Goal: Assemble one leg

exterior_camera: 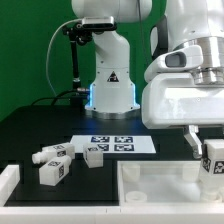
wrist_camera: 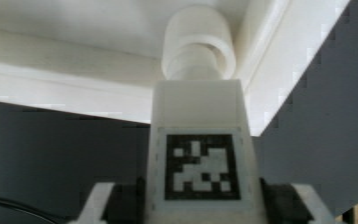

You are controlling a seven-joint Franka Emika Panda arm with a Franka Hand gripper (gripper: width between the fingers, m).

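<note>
My gripper [exterior_camera: 213,152] is at the exterior view's right, above the right part of the large white tray-like piece [exterior_camera: 150,190], shut on a white leg [exterior_camera: 214,160] with a square marker tag. In the wrist view the held leg [wrist_camera: 201,130] runs from between my fingers [wrist_camera: 108,205] toward the tray's raised edge [wrist_camera: 87,70], its rounded end [wrist_camera: 197,45] over the tray. Three more legs [exterior_camera: 47,157] [exterior_camera: 52,172] [exterior_camera: 94,154] lie on the black table at the exterior view's left.
The marker board [exterior_camera: 120,143] lies flat behind the loose legs. The arm's white base [exterior_camera: 110,85] stands at the back. A white wall piece [exterior_camera: 8,180] sits at the table's left front corner.
</note>
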